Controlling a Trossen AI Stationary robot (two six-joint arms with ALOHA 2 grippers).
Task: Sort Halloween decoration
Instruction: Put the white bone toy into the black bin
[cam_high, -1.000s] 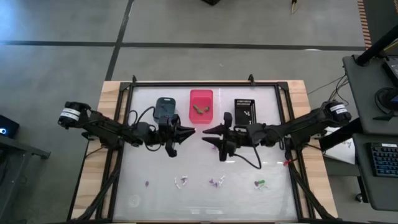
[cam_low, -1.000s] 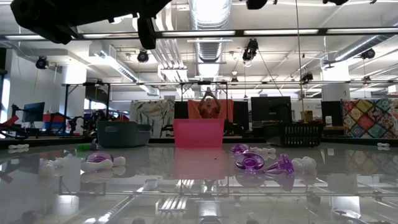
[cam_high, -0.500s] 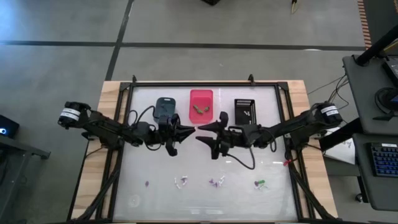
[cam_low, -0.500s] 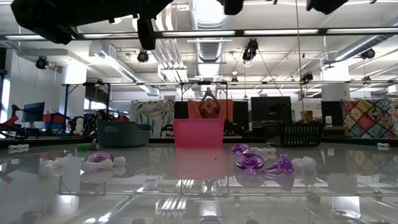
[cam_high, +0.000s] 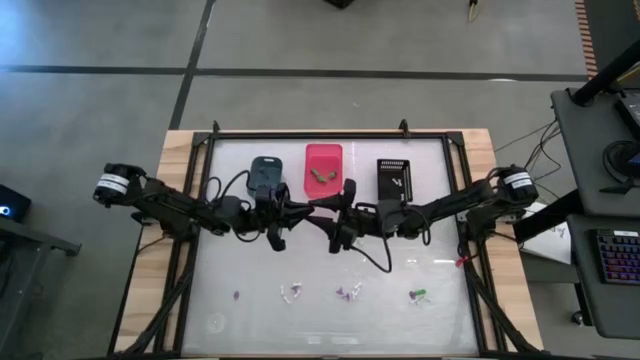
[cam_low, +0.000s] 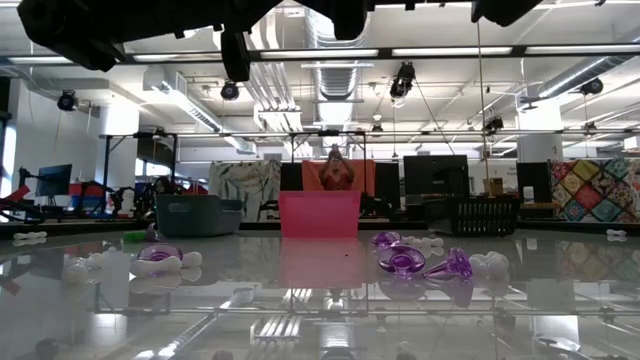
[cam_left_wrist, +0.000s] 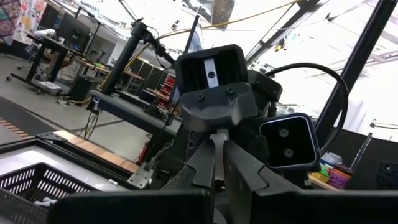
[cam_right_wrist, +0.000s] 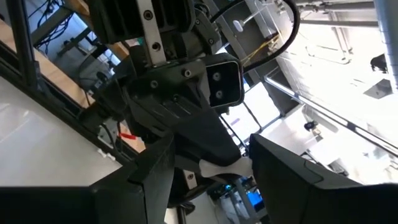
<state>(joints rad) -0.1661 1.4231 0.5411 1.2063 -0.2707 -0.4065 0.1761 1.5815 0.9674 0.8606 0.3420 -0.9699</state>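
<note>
My left gripper (cam_high: 306, 211) hangs above the table's middle, shut on a small white trinket (cam_right_wrist: 219, 167). My right gripper (cam_high: 325, 213) faces it tip to tip and is open. Its two fingers (cam_right_wrist: 155, 171) stand on either side of the trinket and the left fingertips, and I see no touch. Other trinkets lie on the glass near the front edge: a purple one (cam_high: 237, 296), a white one (cam_high: 292, 292), another purple one (cam_high: 348, 292) and a green one (cam_high: 418, 295). My left gripper pinches the white trinket between its two fingers at their free ends; one end of the trinket (cam_left_wrist: 217, 142) sticks out past the fingertips. The fingers lie about level, pointing toward the table's right. The trinket is held clear, high above the glass.
Three bins stand in a row at the far side: blue-grey (cam_high: 267, 172), pink (cam_high: 323, 157) with something tan inside, and black (cam_high: 393, 175). The tabletop is glass in a black frame (cam_high: 330, 134). Purple and white trinkets (cam_low: 405, 260) show close in the low view.
My right gripper has moved toward the table's left, up to my left gripper, until its open fingers stand around the left fingertips. My left gripper and the white trinket have kept still.
</note>
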